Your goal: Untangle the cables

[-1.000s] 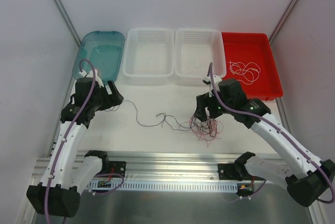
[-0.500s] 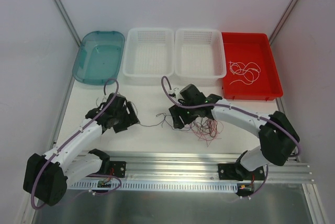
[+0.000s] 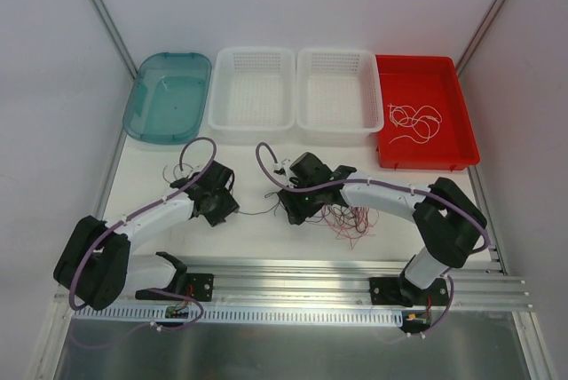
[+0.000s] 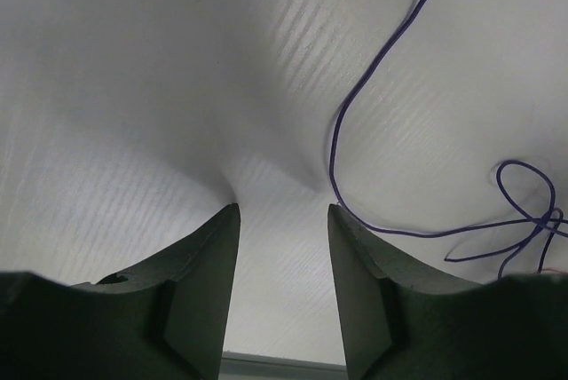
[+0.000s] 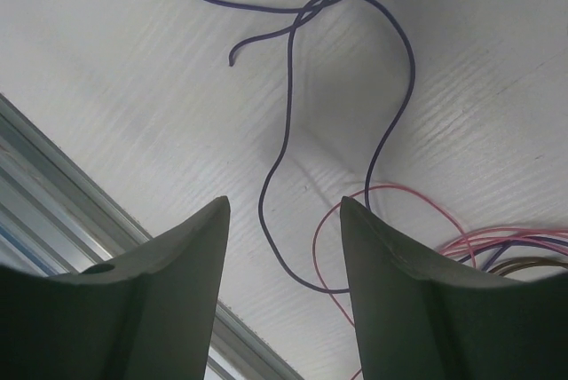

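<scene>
Left gripper [image 4: 282, 220] is spread and empty, low over the bare table [image 4: 133, 87]. A dark cable [image 4: 355, 105] starts beside its right fingertip and climbs toward 1 o'clock. Right gripper [image 5: 284, 211] is spread astride a looped strand [image 5: 286, 131], with pink cables [image 5: 497, 242] at 3 o'clock and the edge rail [image 5: 53, 193] at 8 o'clock. From above, the tangle [image 3: 351, 216] lies at its 3 o'clock.

We are noting a white surface [image 4: 133, 87] marked with fine parallel ribbing. Among the cables [image 3: 351, 216] we are distinguishing a dark violet strand [image 5: 287, 114], a pink strand [image 5: 524, 236] and a brown strand [image 5: 532, 266]. A white cable [image 3: 413, 121] is showing against the red tray [image 3: 435, 78]. We are also recording a translucent teal tray [image 3: 173, 87] and white perforated baskets [image 3: 253, 87]. Dark grey fingers are showing on the left end effector [image 4: 282, 207] and the right end effector [image 5: 284, 202].
</scene>
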